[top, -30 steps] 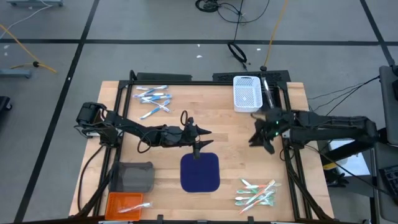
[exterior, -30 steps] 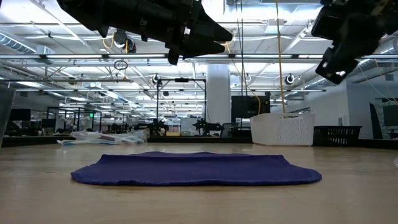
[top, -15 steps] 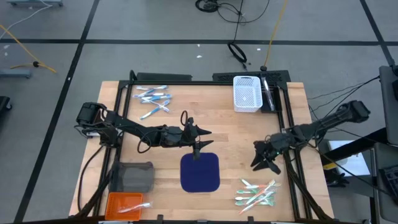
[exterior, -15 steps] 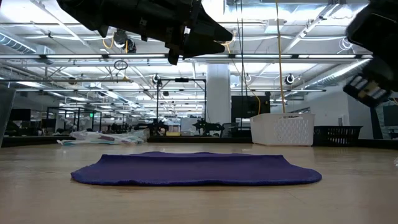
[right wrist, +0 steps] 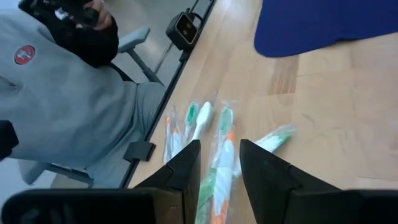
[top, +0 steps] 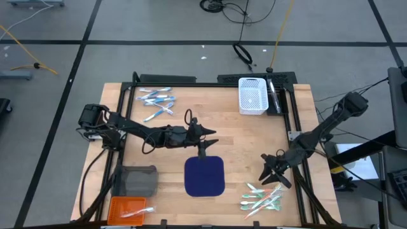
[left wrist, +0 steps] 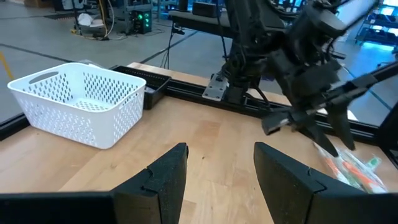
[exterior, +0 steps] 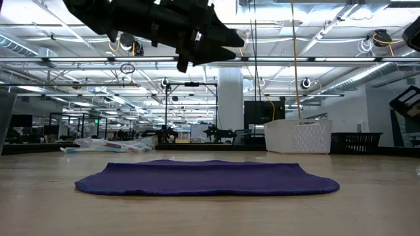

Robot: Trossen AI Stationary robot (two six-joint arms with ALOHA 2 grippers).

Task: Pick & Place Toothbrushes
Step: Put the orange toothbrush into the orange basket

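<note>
A pile of green, white and orange toothbrushes (top: 262, 198) lies flat on the table near its near right corner, also seen in the right wrist view (right wrist: 205, 134). My right gripper (top: 270, 177) hovers open just above and beyond that pile, its fingers (right wrist: 217, 174) apart with nothing between them. More blue-and-white toothbrushes (top: 156, 100) lie at the far left. The navy mat (top: 205, 176) lies flat at the near middle. My left gripper (top: 210, 136) hangs open in the air over the mat's far edge (left wrist: 214, 174).
A white basket (top: 252, 95) stands at the far right. A grey box (top: 135, 180) and an orange tray (top: 129, 207) sit at the near left corner. A person in grey (right wrist: 56, 106) sits beyond the table's near edge. Bare wood lies between mat and pile.
My right gripper has swung from beside the white basket toward the table's near edge and come down, turning as it went, until it hangs over the green and orange toothbrushes. Its finger gap looks the same.
</note>
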